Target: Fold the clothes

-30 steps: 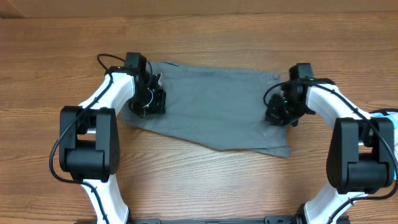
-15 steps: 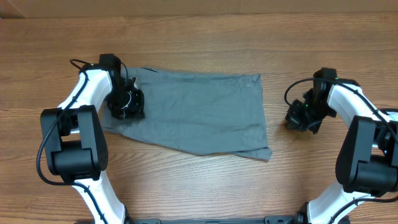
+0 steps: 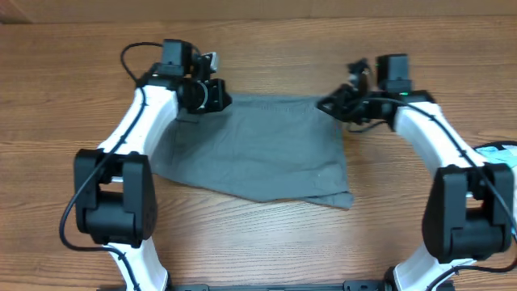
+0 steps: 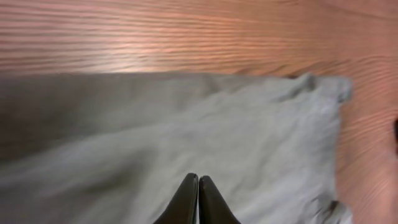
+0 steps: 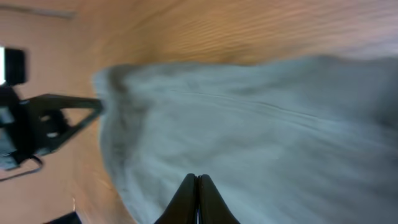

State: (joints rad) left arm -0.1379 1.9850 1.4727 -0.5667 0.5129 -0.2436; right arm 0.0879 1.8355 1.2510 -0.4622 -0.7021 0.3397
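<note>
Our left end effector (image 4: 198, 179), at the eleven o'clock corner of the shorts (image 3: 258, 149), and right end effector (image 5: 198, 179), at one o'clock, were each pressed together, likely readying a fold.

Overhead looks straight down; both wrist views, close and low, share the shorts (image 3: 258, 149)

Grey shorts (image 3: 258, 149) spread flat w/ wrinkles; lower edge slanted.
</note>
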